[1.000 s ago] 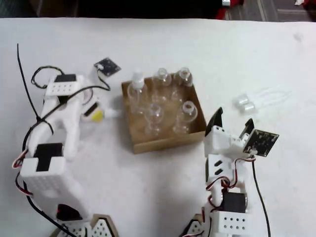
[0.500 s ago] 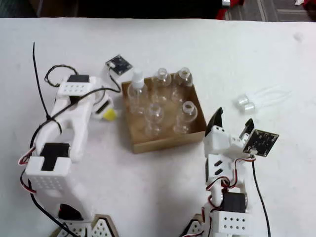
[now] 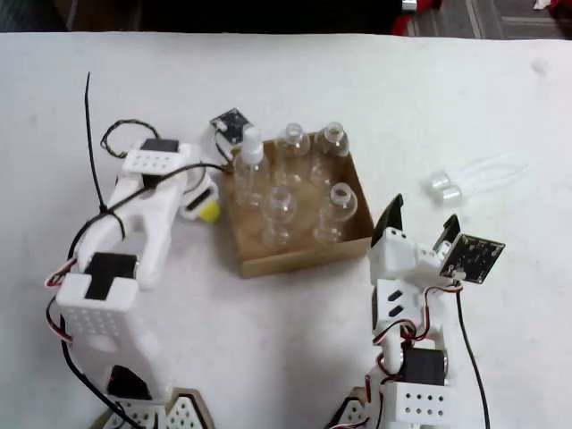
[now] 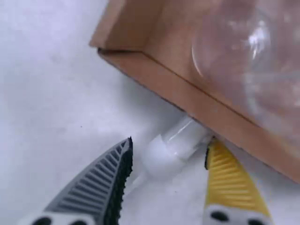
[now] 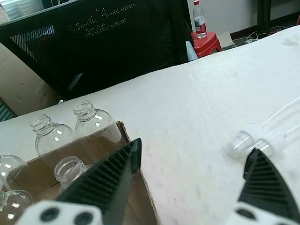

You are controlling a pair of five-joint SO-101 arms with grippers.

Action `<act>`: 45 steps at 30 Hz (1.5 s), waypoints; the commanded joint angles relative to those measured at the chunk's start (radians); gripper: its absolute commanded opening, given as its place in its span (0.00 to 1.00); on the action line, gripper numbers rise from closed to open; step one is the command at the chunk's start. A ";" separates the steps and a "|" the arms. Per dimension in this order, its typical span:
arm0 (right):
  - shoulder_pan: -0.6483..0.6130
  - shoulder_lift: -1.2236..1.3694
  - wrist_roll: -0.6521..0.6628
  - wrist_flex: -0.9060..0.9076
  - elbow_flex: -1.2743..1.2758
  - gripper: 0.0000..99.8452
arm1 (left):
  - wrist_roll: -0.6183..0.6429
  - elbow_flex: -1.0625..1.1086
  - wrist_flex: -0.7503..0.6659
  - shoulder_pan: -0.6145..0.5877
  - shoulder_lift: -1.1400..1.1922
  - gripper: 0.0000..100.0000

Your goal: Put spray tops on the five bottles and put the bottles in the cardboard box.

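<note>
The cardboard box [image 3: 268, 261] holds five clear bottles. The back-left bottle [image 3: 248, 163] wears a white spray top; the others, such as one [image 3: 340, 204], have bare necks. My left gripper [image 3: 206, 200] sits at the box's left wall, open. In the left wrist view its grey and yellow fingers straddle a white spray top [image 4: 168, 151] that lies on the table against the box wall [image 4: 187, 96]. My right gripper [image 3: 424, 213] stands open near the box's front right corner. Two loose spray tops [image 3: 445, 186] lie to its right, also seen as spray tops [image 5: 255, 137].
A white cloth covers the table [image 3: 295, 340]. A small circuit board [image 3: 231, 125] and black cables [image 3: 116, 138] trail from the left arm. Open-necked bottles [image 5: 86, 115] rise above the box rim in the right wrist view. Dark furniture stands beyond the far edge.
The left arm has swung right across the table until its gripper reached the box's left wall. The right arm and the bottles have stayed put.
</note>
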 commanded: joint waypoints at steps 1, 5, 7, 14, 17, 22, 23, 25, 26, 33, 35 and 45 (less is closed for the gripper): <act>0.005 -0.010 0.009 0.001 0.006 0.32 | -0.048 -0.117 0.114 0.013 0.035 0.20; 0.005 -0.010 0.009 0.001 0.006 0.32 | -0.041 -0.210 0.192 0.012 0.105 0.20; 0.005 -0.010 0.009 0.001 0.006 0.32 | -0.041 -0.253 0.230 0.012 0.131 0.20; 0.005 -0.010 0.009 0.002 0.006 0.32 | -0.040 -0.281 0.252 0.001 0.145 0.03; 0.005 -0.010 0.009 0.002 0.006 0.32 | -0.040 -0.285 0.273 0.001 0.143 0.04; 0.005 -0.010 0.009 0.002 0.006 0.32 | -0.041 -0.308 0.328 0.010 0.111 0.02; 0.005 -0.010 0.009 0.002 0.006 0.32 | -0.041 -0.318 0.341 0.010 0.094 0.02; 0.005 -0.010 0.009 0.002 0.006 0.32 | -0.040 -0.331 0.365 0.004 0.048 0.02; 0.005 -0.010 0.009 0.002 0.006 0.32 | -0.040 -0.333 0.374 0.002 0.022 0.02; 0.005 -0.010 0.009 0.002 0.006 0.32 | -0.040 -0.328 0.445 0.004 -0.153 0.02; 0.005 -0.010 0.009 0.002 0.006 0.32 | -0.040 -0.328 0.462 0.002 -0.188 0.02; 0.005 -0.010 0.009 0.002 0.006 0.32 | -0.038 -0.328 0.588 0.002 -0.363 0.02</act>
